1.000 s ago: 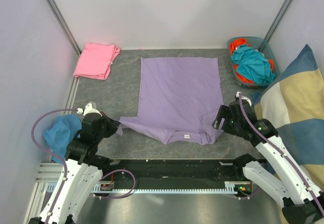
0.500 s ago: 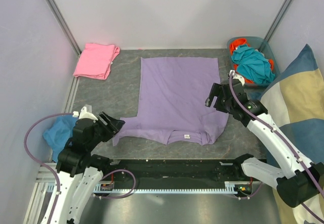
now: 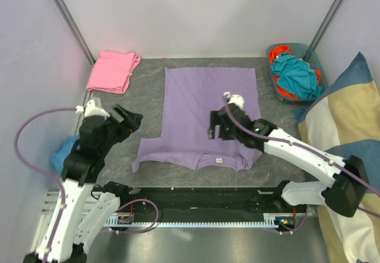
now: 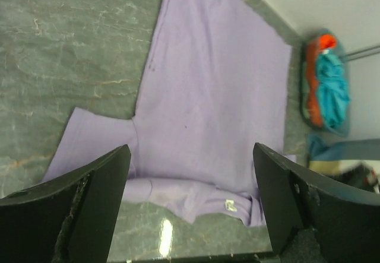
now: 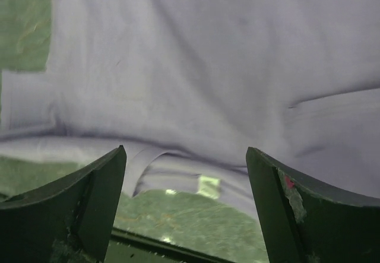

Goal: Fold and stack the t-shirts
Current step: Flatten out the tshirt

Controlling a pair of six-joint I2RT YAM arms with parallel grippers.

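Observation:
The lavender t-shirt [image 3: 208, 100] lies spread flat on the grey table, collar and white label [image 3: 219, 159] toward the near edge, its left sleeve [image 3: 147, 150] sticking out. The pink t-shirt [image 3: 111, 71] sits folded at the far left corner. My left gripper [image 3: 128, 119] hangs open above bare table, left of the lavender shirt [image 4: 214, 85], holding nothing [image 4: 190, 153]. My right gripper [image 3: 216, 130] hovers open over the shirt's near middle. In the right wrist view the cloth [image 5: 208, 67] and the label [image 5: 208, 187] show between its empty fingers [image 5: 185, 153].
A teal basket [image 3: 313, 54] with orange and teal clothes stands at the far right corner. The striped cushion [image 3: 344, 114] leans along the right side. A blue cloth [image 3: 62, 156] lies by the left arm's base. Walls close in the left and back.
My left gripper opened, let go of the left sleeve and rose away to the left. My right arm swung left from the shirt's right edge to above its middle.

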